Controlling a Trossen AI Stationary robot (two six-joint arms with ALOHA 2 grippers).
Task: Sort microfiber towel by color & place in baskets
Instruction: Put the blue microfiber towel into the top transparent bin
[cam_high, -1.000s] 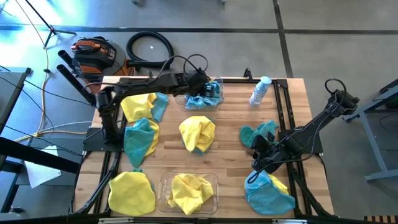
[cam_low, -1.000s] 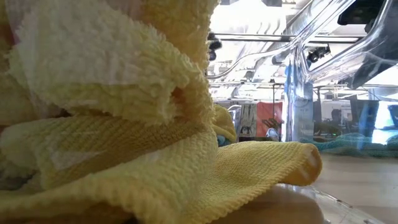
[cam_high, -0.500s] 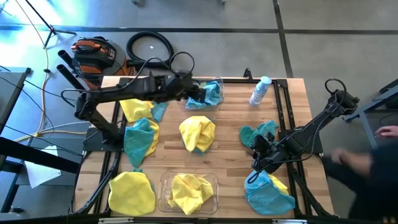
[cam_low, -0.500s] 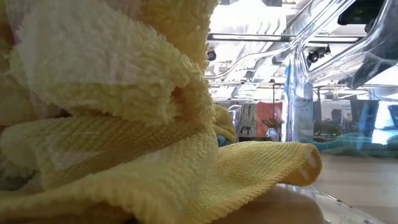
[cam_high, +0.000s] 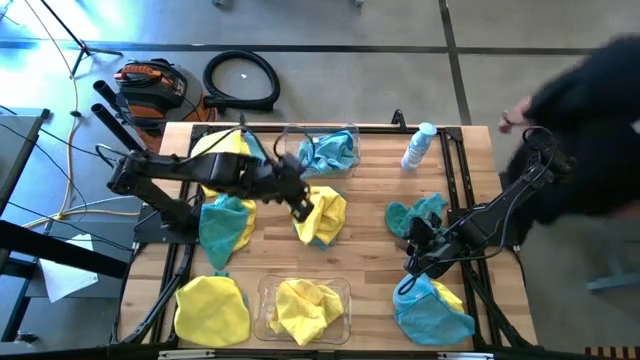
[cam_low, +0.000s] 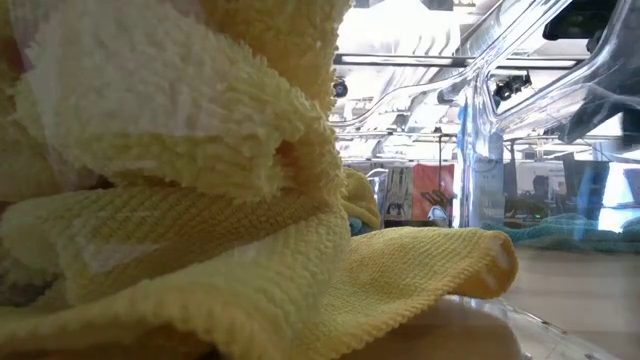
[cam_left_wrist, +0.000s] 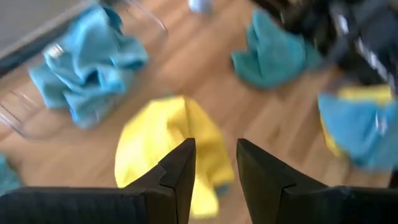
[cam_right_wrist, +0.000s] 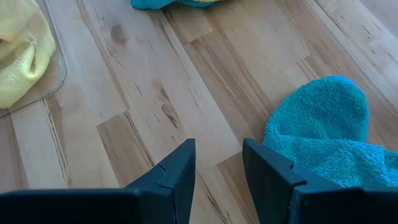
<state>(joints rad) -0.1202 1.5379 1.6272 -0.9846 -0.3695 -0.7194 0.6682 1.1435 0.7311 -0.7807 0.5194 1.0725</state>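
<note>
My left gripper (cam_high: 300, 205) (cam_left_wrist: 214, 146) hangs open and empty high above the loose yellow towel (cam_high: 320, 215) (cam_left_wrist: 168, 143) at the table's middle. The far clear basket (cam_high: 350, 132) holds a teal towel (cam_high: 328, 152) (cam_left_wrist: 87, 62). The near basket (cam_high: 264, 290) holds a yellow towel (cam_high: 303, 308) (cam_low: 170, 200). My right gripper (cam_high: 415, 255) (cam_right_wrist: 217, 146) waits open above bare wood at the right, beside a teal towel (cam_right_wrist: 323, 137).
Loose towels lie about: yellow and teal at the far left (cam_high: 225, 165), teal (cam_high: 225, 225), yellow at the near left (cam_high: 212, 310), teal (cam_high: 415, 215), and teal over yellow at the near right (cam_high: 432, 310). A small bottle (cam_high: 418, 147) stands far right. A person (cam_high: 590, 120) leans in there.
My left gripper has swung from the far basket toward the table's near edge and a little left, rolling as it went, and now hangs over the middle yellow towel. The teal towel stays in the far basket. A person has come in at the right.
</note>
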